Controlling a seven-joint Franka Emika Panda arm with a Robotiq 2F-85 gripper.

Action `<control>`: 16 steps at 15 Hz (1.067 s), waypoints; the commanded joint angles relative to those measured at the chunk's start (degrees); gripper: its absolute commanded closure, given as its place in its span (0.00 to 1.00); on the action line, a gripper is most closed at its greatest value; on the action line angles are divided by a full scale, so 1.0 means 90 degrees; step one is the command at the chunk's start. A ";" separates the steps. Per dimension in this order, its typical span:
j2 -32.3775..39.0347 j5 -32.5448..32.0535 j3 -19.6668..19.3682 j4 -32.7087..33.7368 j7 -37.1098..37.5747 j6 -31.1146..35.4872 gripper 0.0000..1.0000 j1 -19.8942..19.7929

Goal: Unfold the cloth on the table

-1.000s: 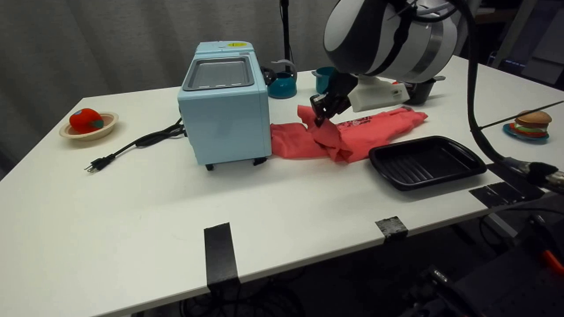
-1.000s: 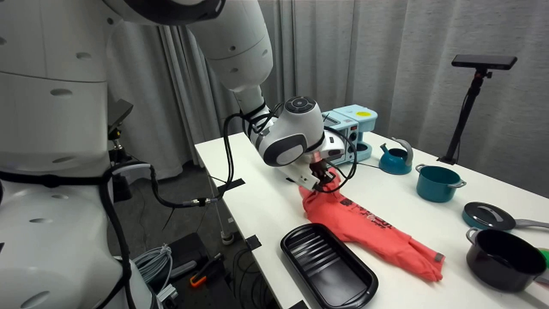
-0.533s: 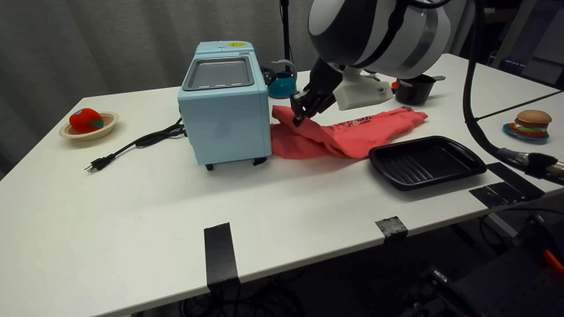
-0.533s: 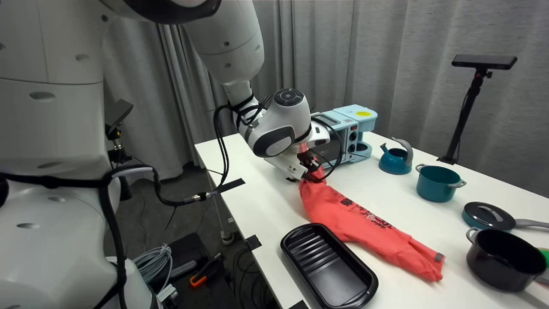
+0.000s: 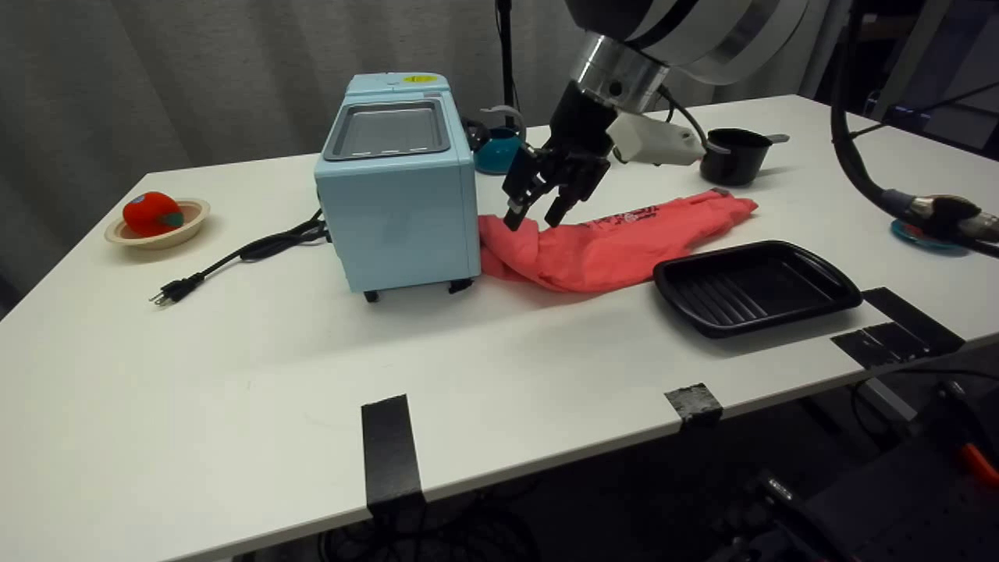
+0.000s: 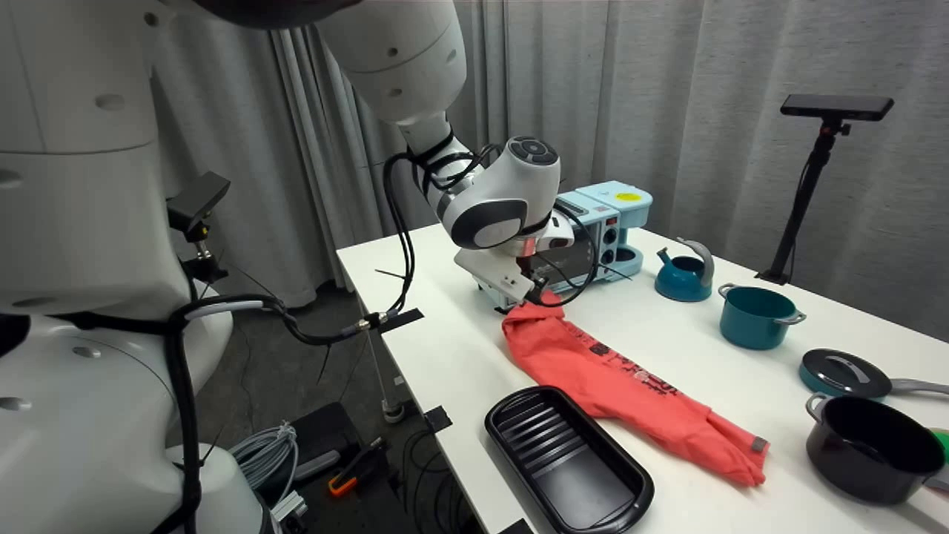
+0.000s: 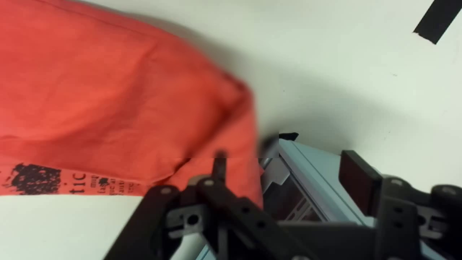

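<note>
A red cloth (image 5: 624,254) with black print lies on the white table (image 6: 445,345), stretched out long with its far end bunched beside the blue appliance. In an exterior view my gripper (image 5: 534,220) stands open just above that bunched end, its fingertips parted. The same cloth (image 6: 615,374) looks narrow and folded in an exterior view, where the fingers are mostly hidden by the wrist. From the wrist view, the cloth (image 7: 90,83) passes under and beside the left finger (image 7: 219,168), while the right finger (image 7: 361,184) stands well apart. Nothing is pinched between them.
A light blue toaster appliance (image 5: 398,218) stands right against the cloth's end. A black baking pan (image 5: 757,289) sits near the table's front edge. A teal kettle (image 6: 682,278), a teal pot (image 6: 758,319) and a black pot (image 6: 871,449) line the back.
My gripper carried the raised cloth end toward the blue appliance, then its fingers parted. The released flap has dropped and lies bunched on the table.
</note>
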 commanded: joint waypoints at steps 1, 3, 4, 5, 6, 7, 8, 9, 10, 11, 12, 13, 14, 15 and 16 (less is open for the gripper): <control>-0.0674 0.0598 -0.0378 0.0106 -0.0390 -0.0991 0.00 -0.0013; -0.0987 0.0742 -0.1001 0.0148 -0.0442 -0.1317 0.00 0.0300; -0.1122 0.0774 -0.1356 0.0171 -0.0451 -0.1448 0.00 0.0483; -0.1255 0.0789 -0.1752 0.0201 -0.0447 -0.1591 0.00 0.0693; -0.1345 0.0787 -0.2177 0.0235 -0.0458 -0.1713 0.00 0.0937; -0.1431 0.0747 -0.2631 0.0280 -0.0414 -0.1823 0.00 0.1205; -0.1499 0.0691 -0.3060 0.0316 -0.0363 -0.1903 0.00 0.1470; -0.1538 0.0633 -0.3409 0.0357 -0.0328 -0.1974 0.00 0.1659; -0.1566 0.0592 -0.3725 0.0396 -0.0305 -0.2015 0.00 0.1829; -0.1606 0.0544 -0.4012 0.0421 -0.0249 -0.2049 0.00 0.1980; -0.1643 0.0530 -0.4250 0.0439 -0.0241 -0.2075 0.00 0.2102; -0.1682 0.0525 -0.4456 0.0449 -0.0232 -0.2098 0.00 0.2199; -0.1723 0.0523 -0.4639 0.0446 -0.0217 -0.2107 0.00 0.2278; -0.1768 0.0509 -0.4797 0.0444 -0.0183 -0.2108 0.00 0.2347; -0.1821 0.0505 -0.4929 0.0430 -0.0162 -0.2108 0.00 0.2404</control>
